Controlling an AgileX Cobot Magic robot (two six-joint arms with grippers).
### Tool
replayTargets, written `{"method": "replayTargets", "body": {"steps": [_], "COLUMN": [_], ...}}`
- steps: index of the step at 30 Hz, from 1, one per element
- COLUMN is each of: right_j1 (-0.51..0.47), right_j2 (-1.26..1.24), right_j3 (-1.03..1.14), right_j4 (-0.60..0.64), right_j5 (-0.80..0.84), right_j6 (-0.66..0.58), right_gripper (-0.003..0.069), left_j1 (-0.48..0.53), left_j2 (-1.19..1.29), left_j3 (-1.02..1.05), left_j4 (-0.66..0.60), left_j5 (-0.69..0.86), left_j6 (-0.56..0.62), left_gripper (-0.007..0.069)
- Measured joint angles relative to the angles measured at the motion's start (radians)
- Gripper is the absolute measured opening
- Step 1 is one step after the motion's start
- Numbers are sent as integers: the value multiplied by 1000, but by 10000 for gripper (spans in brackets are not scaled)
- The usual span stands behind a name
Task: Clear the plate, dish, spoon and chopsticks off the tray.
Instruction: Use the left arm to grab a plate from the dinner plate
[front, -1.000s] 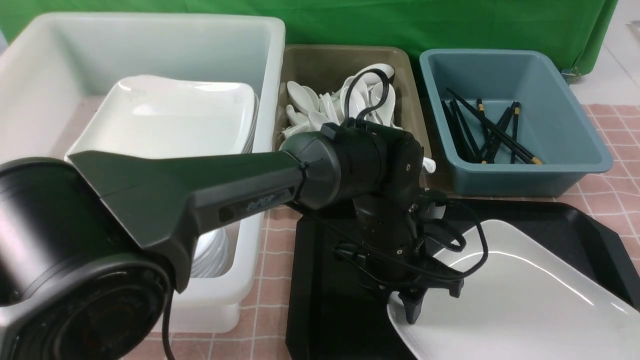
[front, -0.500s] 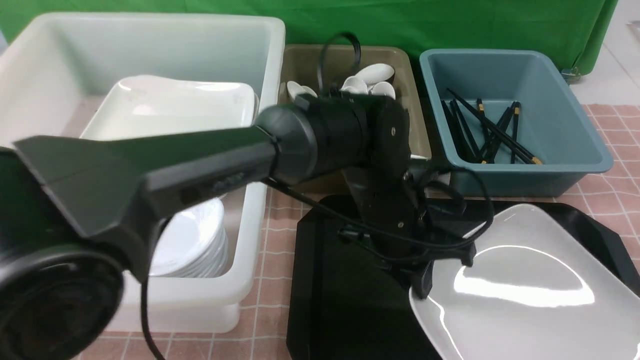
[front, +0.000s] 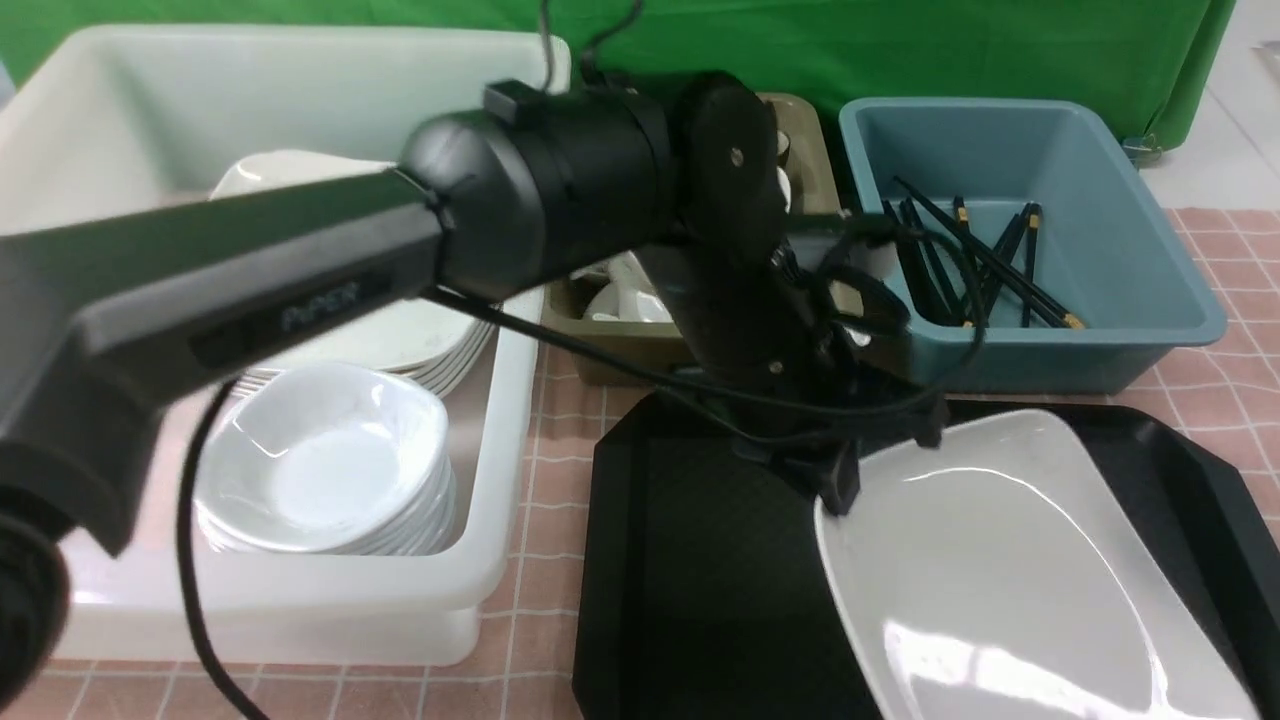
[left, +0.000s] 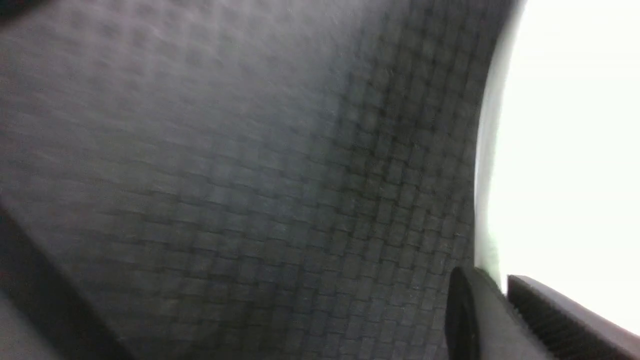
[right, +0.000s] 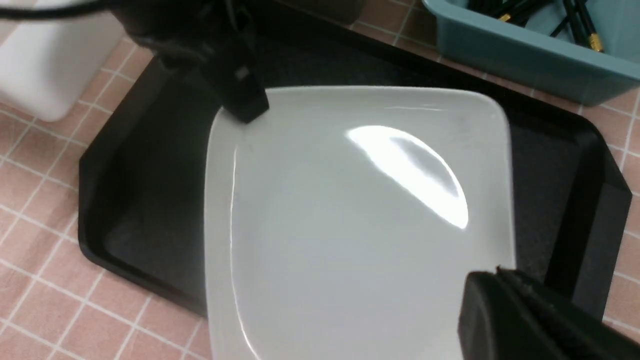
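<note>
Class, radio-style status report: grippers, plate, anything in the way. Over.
Left gripper shut on a corner of the plate. Right gripper shut by the opposite corner, grip unclear. Plate tilted over the tray. White bin wall to get over.

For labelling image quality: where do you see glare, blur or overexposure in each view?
Front view: streaky glare low on the plate, and the left arm looks soft. Left wrist view: the plate is blown out to plain white, the tray blurred. Right wrist view: one bright oval glare patch on the plate, the rest sharp.
</note>
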Motion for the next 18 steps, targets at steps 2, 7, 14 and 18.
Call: {"method": "replayTargets", "body": {"steps": [2,7,14,18], "right_j1": [0,0,0,0], "right_j2": [0,0,0,0], "right_j3": [0,0,0,0], "right_j4": [0,0,0,0], "right_j5": [-5,-15,-29,-50], "right_j6": [0,0,0,0], "right_gripper": [30,30,30,30], "left_j1": [27,71,83,83], "left_j2": [-15,-33,-69,-93], "left_j3": [0,0,-43,-137], "left_j4": [3,5,10,24], "left_j5": [0,20,63,133], "left_j6": [2,3,4,6], "left_gripper": [15,15,14,16]}}
